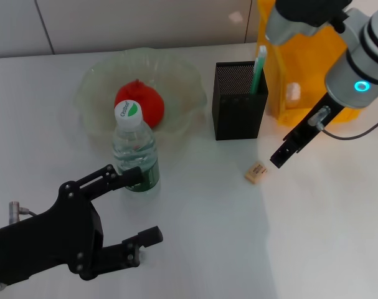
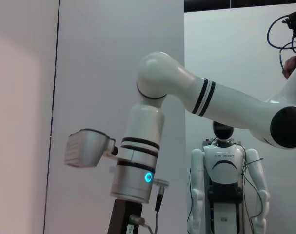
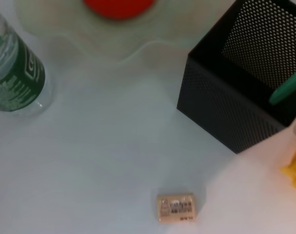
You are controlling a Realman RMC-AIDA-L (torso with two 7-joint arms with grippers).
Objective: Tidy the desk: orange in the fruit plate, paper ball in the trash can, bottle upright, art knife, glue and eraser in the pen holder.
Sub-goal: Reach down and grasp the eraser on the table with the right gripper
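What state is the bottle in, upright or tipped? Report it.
Upright. The bottle stands on its base on the table, white cap on top, in front of the plate.

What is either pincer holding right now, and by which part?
Nothing. The left pincer is open beside the bottle, not gripping it. The right pincer hangs above the eraser with nothing visible in it.

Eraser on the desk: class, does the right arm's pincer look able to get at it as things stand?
Probably yes. The eraser lies alone on bare desk, apart from the pen holder, and the right pincer hangs just beside it with nothing between.
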